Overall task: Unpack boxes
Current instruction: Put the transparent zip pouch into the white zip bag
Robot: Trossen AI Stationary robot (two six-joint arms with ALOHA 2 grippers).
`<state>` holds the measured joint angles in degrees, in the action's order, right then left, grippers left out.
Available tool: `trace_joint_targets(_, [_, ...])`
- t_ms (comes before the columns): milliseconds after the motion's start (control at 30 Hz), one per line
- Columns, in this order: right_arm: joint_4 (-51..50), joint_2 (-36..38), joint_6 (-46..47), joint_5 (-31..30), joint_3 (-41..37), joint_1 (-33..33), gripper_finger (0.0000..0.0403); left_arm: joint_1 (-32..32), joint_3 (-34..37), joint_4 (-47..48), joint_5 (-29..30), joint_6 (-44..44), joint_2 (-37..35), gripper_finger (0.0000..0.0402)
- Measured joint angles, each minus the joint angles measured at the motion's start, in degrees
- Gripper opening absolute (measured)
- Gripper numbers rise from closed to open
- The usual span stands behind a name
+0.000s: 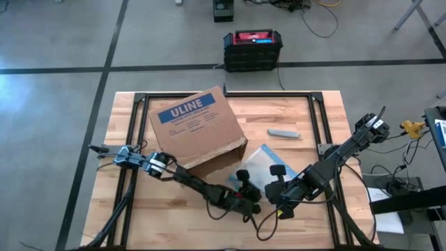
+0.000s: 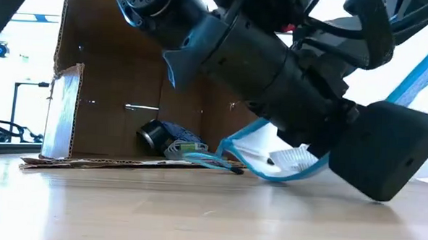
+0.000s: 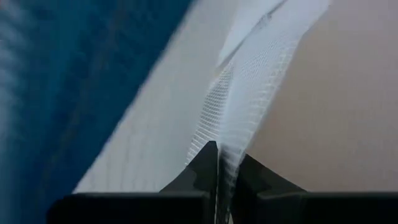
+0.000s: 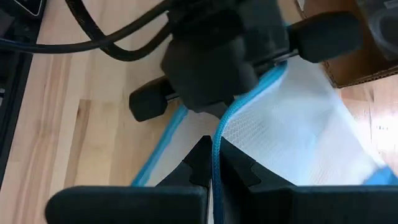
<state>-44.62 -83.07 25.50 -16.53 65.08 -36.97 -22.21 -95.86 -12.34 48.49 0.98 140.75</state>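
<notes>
The brown cardboard box (image 1: 197, 130) with the blue ULINE label lies on its side on the table, its open mouth toward the near right. In the low view a dark round item (image 2: 155, 134) and other small things show inside it. A clear mesh pouch with a blue edge (image 1: 267, 162) lies in front of the mouth. My left gripper (image 1: 252, 188) and right gripper (image 1: 274, 191) meet at the pouch's near end, each shut on it. The pouch's far end (image 2: 230, 162) rests on the table. My left gripper pinches the pouch's white mesh wall (image 3: 231, 146) between its two fingers, gathered into a ridge that runs away from the fingertips. My right gripper pinches the pouch's blue corded edge (image 4: 216, 140) between its two fingers, slanting down from the far right. The cord runs up out of the fingers toward my left gripper (image 4: 217, 56).
A small grey object (image 1: 283, 132) lies on the table right of the box. A black crate with a red top (image 1: 252, 47) stands on the floor beyond the table's far edge. A black frame (image 1: 317, 118) runs around the table top.
</notes>
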Motion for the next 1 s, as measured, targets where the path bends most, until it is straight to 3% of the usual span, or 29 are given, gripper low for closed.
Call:
trace_joint_targets(133, [0.0,0.0,0.0,0.3,-0.1,0.0,0.0,-0.7,-2.0,3.7,0.2,-1.5,-0.2,0.0054])
trace_joint_targets(267, [0.2,0.0,0.0,0.2,-0.4,0.0,0.0,-2.5,-5.3,13.3,0.7,-0.7,-2.2,0.0106])
trace_joint_targets(467, [0.0,0.0,0.5,0.2,-1.2,0.0,0.0,-5.3,-9.2,33.0,1.5,5.8,-4.9,0.0164])
trace_joint_targets(567, [0.2,0.0,0.9,0.2,-1.9,0.0,0.0,-6.1,-9.4,36.1,1.5,11.5,-5.8,0.0178])
trace_joint_targets(800, [1.3,0.0,3.9,0.1,-2.8,0.0,0.0,-4.9,-7.7,37.5,1.7,32.5,-5.0,0.0156])
trace_joint_targets(1000, [1.8,0.0,6.0,0.0,-2.9,0.2,0.0,-4.8,-7.3,37.3,2.4,38.0,-4.3,0.0089])
